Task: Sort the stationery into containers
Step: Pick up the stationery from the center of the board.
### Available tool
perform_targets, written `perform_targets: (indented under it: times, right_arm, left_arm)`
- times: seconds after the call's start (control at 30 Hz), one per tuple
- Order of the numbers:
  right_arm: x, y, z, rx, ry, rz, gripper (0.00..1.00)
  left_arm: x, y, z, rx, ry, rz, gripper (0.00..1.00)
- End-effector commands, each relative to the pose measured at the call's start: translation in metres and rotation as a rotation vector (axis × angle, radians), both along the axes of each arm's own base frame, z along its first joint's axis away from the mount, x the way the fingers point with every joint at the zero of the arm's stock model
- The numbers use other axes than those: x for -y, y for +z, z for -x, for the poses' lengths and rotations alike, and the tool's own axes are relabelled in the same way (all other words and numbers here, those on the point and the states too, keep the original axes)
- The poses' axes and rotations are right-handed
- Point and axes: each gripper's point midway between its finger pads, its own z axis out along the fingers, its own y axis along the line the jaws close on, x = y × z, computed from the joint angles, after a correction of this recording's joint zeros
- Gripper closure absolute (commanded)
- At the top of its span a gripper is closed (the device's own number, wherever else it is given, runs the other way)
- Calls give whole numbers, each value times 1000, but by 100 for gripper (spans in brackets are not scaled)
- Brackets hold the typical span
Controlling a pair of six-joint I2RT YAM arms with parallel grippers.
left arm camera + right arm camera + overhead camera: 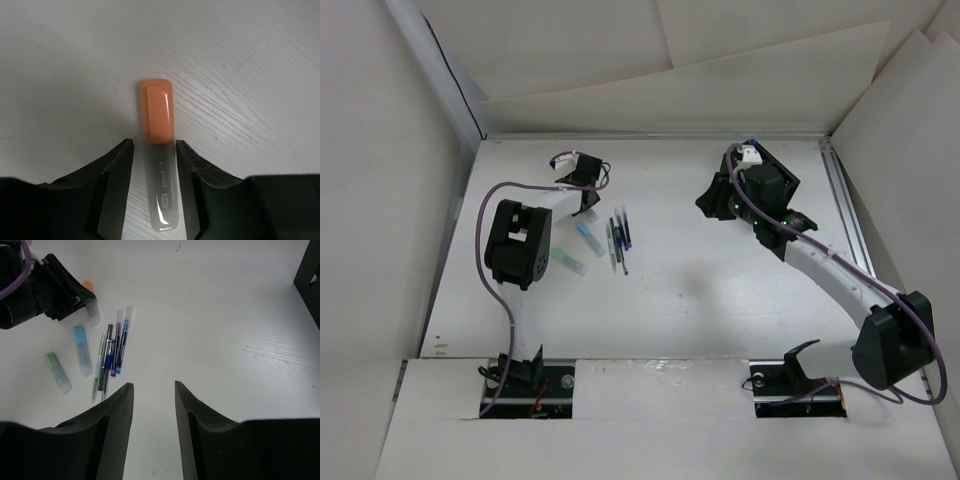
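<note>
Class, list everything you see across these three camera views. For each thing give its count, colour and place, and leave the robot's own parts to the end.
orange-capped highlighter: one, orange cap and clear barrel, flat on the table between the left gripper's fingers
blue-capped highlighter: one, pale blue, lying just left of the pens
green-capped highlighter: one, pale green, left of the blue one
pens: about five, blue, dark, purple and green, bunched side by side mid-table
desk organizer: one, black, only a corner shows at the right edge of the right wrist view
table: one, white
left gripper: one, black, open, straddling the orange-capped highlighter
right gripper: one, black, open, empty, above bare table
</note>
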Motion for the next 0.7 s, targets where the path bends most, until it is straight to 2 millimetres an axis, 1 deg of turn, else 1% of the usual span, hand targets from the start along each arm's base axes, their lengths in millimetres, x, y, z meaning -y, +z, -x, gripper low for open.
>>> perform_targets:
  times: [0.0, 0.03, 0.07, 0.1, 0.13, 0.23, 0.27, 0.3, 0.33, 0.37, 0.4, 0.47, 0.57, 0.6, 0.63, 0.67]
  right_arm:
    - [-4, 24, -3, 75, 22, -42, 55]
    - [-5, 24, -2, 74, 32, -46, 55]
    - [-5, 24, -2, 69, 29, -53, 55]
    - [-8, 26, -1, 76, 41, -60, 55]
    - [-8, 26, -1, 76, 41, -60, 55]
    - [-9, 26, -1, 75, 49, -63, 55]
    - [-8, 31, 1, 84, 49, -68, 55]
    - [-8, 31, 1, 84, 49, -68, 55]
    - [-7, 31, 3, 86, 49, -68, 55]
    - [-7, 34, 4, 94, 50, -72, 55]
    - [-7, 34, 4, 94, 50, -72, 55]
    - [-6, 38, 5, 103, 50, -75, 55]
    - [-6, 38, 5, 103, 50, -75, 53]
    - [-6, 42, 7, 111, 50, -79, 51]
    - [-6, 42, 7, 111, 50, -79, 50]
    - [-6, 42, 7, 111, 50, -79, 48]
  left_arm:
    - [-8, -5, 15, -93, -8, -82, 62]
    - [-4, -5, 16, -96, -25, -88, 61]
    - [-6, -5, 16, -94, -20, -96, 57]
    - [-1, -5, 17, -97, -38, -103, 54]
    - [3, -1, 18, -91, -55, -107, 52]
    - [9, -3, 19, -102, -84, -87, 51]
    - [9, -3, 19, -105, -92, -94, 51]
    - [11, -3, 19, -108, -100, -83, 51]
    - [15, -3, 20, -108, -109, -83, 53]
    - [19, -3, 22, -110, -125, -90, 57]
    - [19, -9, 23, -122, -126, -93, 59]
    - [16, -9, 24, -128, -119, -105, 65]
    - [17, -10, 22, -128, -119, -106, 81]
    - [17, -10, 22, -128, -119, -106, 87]
    - [15, -10, 22, -125, -112, -115, 97]
    - [14, -4, 21, -112, -106, -119, 100]
